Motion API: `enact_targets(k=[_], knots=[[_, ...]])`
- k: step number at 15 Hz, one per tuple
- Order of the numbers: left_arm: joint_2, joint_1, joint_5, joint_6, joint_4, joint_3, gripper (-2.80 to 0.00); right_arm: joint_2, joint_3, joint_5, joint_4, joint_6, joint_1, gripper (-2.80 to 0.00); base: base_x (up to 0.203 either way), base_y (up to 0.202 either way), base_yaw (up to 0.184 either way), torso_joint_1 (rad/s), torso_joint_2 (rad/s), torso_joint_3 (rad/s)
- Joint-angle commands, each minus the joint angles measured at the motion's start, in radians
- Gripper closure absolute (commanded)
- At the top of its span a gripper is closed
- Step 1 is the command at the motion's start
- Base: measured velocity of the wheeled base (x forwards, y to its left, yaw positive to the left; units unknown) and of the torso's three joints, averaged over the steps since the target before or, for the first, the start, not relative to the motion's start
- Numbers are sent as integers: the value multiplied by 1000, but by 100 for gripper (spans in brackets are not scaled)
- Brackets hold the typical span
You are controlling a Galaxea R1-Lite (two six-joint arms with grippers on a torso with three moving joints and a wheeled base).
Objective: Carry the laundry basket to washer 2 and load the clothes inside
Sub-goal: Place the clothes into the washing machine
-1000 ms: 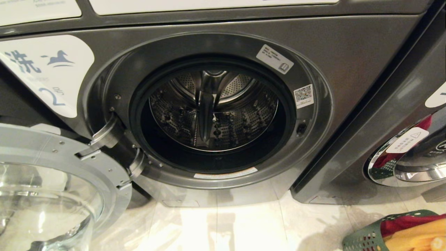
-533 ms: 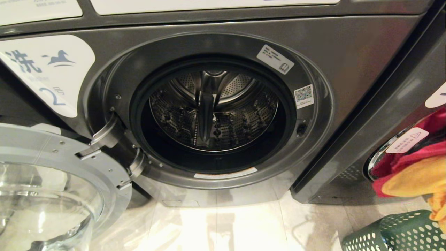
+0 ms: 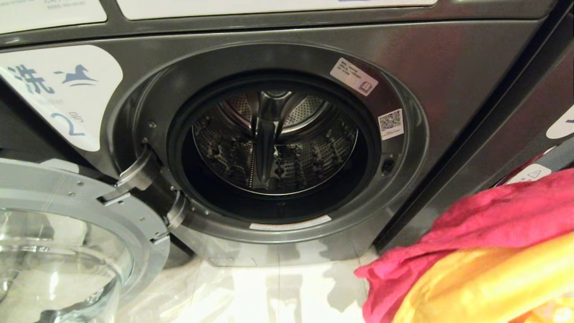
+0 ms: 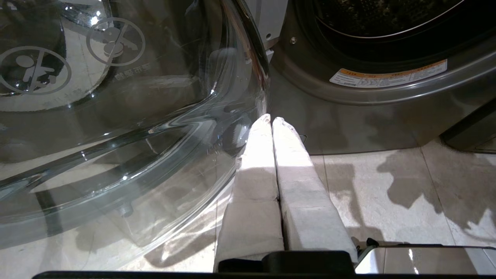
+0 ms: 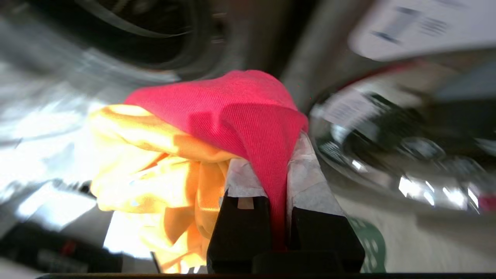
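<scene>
**Warm glare below, blur on the right wrist**

Warm light glares off the pale floor (image 3: 278, 291), where dark shadows fall. The drum (image 3: 273, 143) stays dim. The right wrist view smears with motion blur around the clothes (image 5: 217, 128); the glass door (image 4: 116, 116) carries reflections.

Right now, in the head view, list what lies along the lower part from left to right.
Open glass door → washer 2 with its drum opening → the clothes, pink-red over yellow-orange, at the right edge.
</scene>
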Motion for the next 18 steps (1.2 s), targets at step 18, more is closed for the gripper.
enact_targets(k=[18], knots=[[0,0,0,0,0,2,0,762,269,-231,-1193,-45,788,0,0,0,0,0,0,0]])
